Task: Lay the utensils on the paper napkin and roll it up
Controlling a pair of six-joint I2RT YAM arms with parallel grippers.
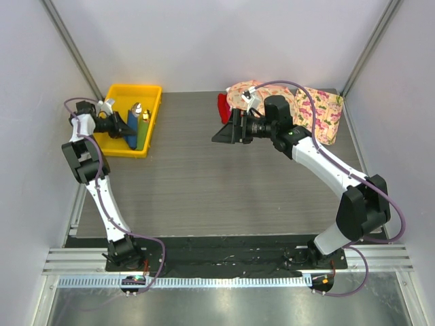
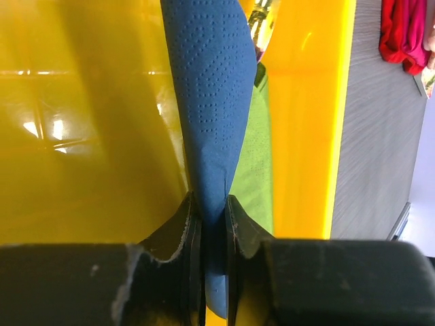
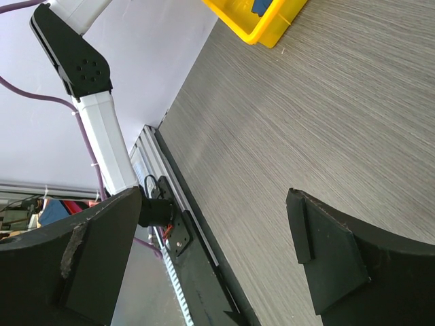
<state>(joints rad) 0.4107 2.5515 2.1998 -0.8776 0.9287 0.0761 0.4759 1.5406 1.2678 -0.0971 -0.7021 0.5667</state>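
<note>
The navy-blue paper napkin (image 2: pixel 211 102) stands folded in the yellow bin (image 1: pixel 151 95) at the table's far left; it also shows in the top view (image 1: pixel 132 129). My left gripper (image 2: pixel 212 210) is shut on the napkin's near edge, inside the bin (image 2: pixel 81 136). A silver spoon head (image 1: pixel 136 109) shows beside the napkin, with a shiny bit in the left wrist view (image 2: pixel 262 20). A gold utensil's head also shows. My right gripper (image 1: pixel 219 132) is open and empty, held above the table's middle back; its fingertips (image 3: pixel 312 231) stand wide apart.
A flat green strip (image 2: pixel 253 163) lies next to the napkin in the bin. Pink floral cloths (image 1: pixel 316 112) and a red cloth (image 1: pixel 223 106) lie at the back right, behind my right arm. The bin's corner shows in the right wrist view (image 3: pixel 262 24).
</note>
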